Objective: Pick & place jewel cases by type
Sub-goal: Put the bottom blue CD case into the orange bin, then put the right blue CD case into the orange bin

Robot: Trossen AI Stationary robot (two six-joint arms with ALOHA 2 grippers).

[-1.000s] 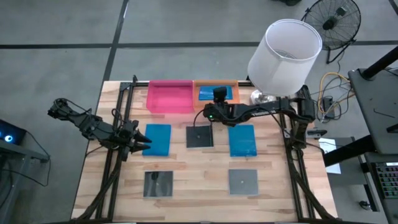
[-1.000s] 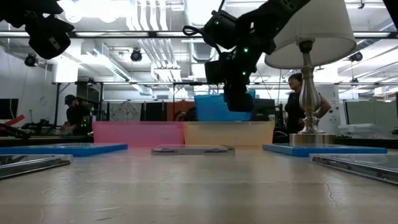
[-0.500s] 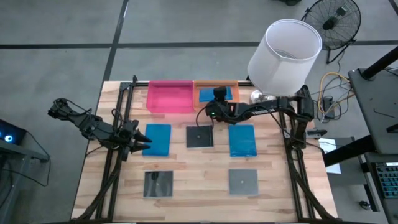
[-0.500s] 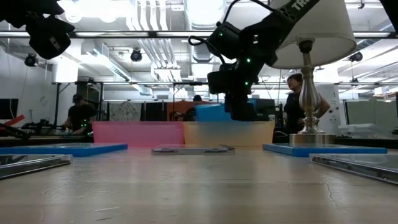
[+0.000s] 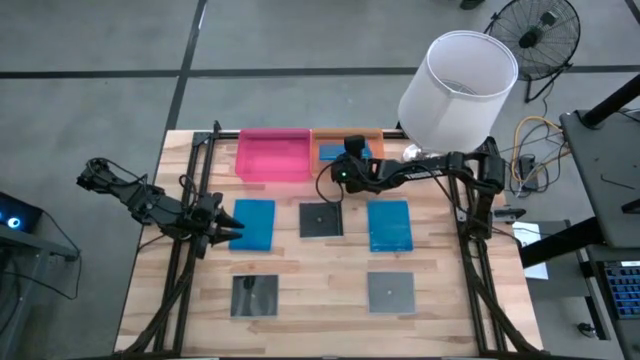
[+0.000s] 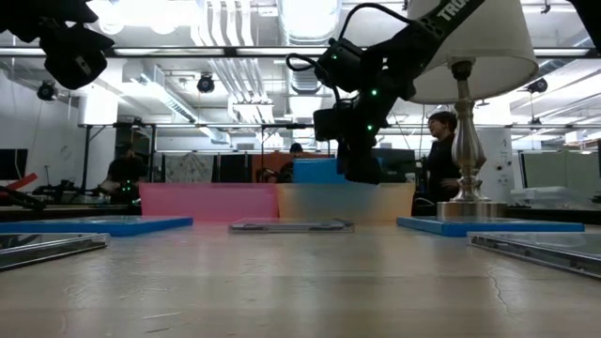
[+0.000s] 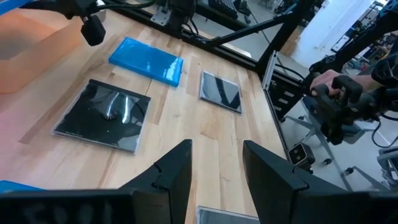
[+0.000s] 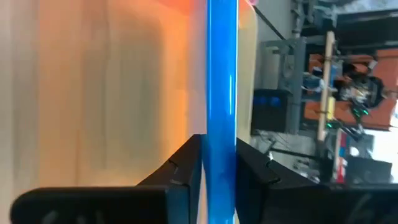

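Note:
My right gripper point(image 5: 350, 158) is over the orange tray point(image 5: 345, 133) at the table's far edge, shut on a blue jewel case point(image 5: 331, 153). In the low view that case point(image 6: 315, 171) shows just above the tray's wall. My left gripper point(image 5: 226, 226) waits open and empty at the table's left, beside a second blue case point(image 5: 254, 224). Lying flat on the table are a black case point(image 5: 321, 219), a third blue case point(image 5: 389, 225) and two dark grey cases point(image 5: 254, 295) point(image 5: 391, 292). My right gripper pinches the blue case between its two fingers point(image 8: 186, 167), one on each flat face, at one end of its thin edge point(image 8: 221, 127). The fingers slant down from the table's right side. The case's lower part is behind the tray's wall; whether it rests on the tray's floor I cannot tell.
A pink tray point(image 5: 272, 155) adjoins the orange one on its left. A lamp with a big white shade point(image 5: 458, 90) stands at the far right corner, above the right arm. Black frame rails run along both table sides. People show in the room beyond.
My right gripper has sunk toward the orange tray with the blue case and tipped further down. The case, at first tilted and well above the tray's wall, now sits lower, with only its top showing over the wall.

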